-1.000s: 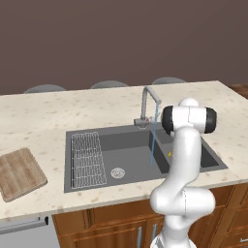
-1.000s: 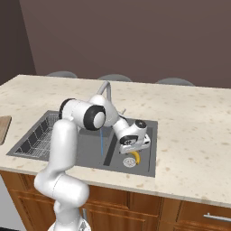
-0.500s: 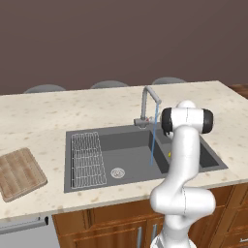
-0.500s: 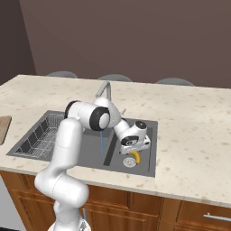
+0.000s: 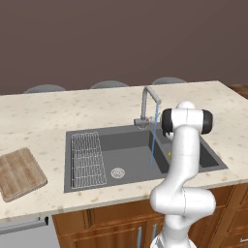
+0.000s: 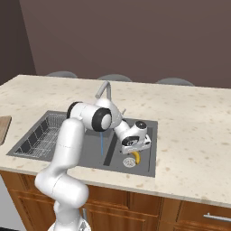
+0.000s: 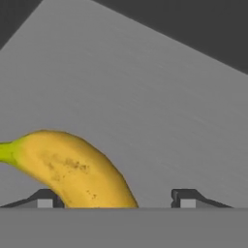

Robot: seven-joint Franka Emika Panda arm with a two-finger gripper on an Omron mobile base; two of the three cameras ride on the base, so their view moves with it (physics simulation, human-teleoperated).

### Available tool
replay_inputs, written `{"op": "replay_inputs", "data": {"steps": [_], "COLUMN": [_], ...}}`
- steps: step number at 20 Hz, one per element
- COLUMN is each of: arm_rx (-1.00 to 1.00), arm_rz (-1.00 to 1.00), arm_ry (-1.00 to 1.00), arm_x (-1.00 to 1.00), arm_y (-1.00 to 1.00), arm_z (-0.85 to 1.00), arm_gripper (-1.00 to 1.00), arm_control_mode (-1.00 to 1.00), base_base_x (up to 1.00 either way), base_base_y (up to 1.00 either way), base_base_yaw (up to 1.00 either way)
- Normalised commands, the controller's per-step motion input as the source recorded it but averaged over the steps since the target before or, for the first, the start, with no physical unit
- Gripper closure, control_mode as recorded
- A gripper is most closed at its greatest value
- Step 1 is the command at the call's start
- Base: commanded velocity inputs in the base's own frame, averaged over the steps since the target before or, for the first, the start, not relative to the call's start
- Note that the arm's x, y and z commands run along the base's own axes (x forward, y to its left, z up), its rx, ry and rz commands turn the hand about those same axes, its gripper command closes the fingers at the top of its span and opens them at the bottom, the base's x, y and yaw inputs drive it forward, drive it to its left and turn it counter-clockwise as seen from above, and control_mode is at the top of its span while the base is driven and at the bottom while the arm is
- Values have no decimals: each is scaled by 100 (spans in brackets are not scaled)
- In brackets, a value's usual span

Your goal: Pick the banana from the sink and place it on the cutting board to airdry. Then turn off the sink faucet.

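The gripper (image 6: 134,151) hangs low in the small basin of the sink (image 6: 149,167), right over the banana (image 6: 135,157). In the hand view its jaws stand apart, one tip at 7 o'clock and the other at 5 o'clock, with the banana (image 7: 72,170) between them, close against the 7 o'clock tip; whether it touches, I cannot tell. The banana lies on the basin floor beside the drain (image 6: 128,162). Water (image 5: 153,140) streams from the faucet (image 5: 147,104) into the large basin. The board (image 5: 19,173) lies on the counter (image 5: 48,116) at 9 o'clock of the sink. A wire rack (image 5: 87,159) sits in the large basin.
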Motion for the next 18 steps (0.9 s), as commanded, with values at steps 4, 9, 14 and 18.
{"op": "replay_inputs", "data": {"steps": [4,9,14,18], "arm_rx": [0,0,-1,-5], "arm_rz": [0,6,8,7], "arm_ry": [0,-12,-15,-12], "arm_x": [-1,-22,-31,-35], "arm_y": [3,0,0,0], "arm_z": [-3,15,45,50], "arm_gripper": [100,100,100,100], "arm_control_mode": [-100,-100,-100,-100], "base_base_x": [0,0,0,0], "base_base_y": [0,0,0,0], "base_base_yaw": [0,0,0,0]}}
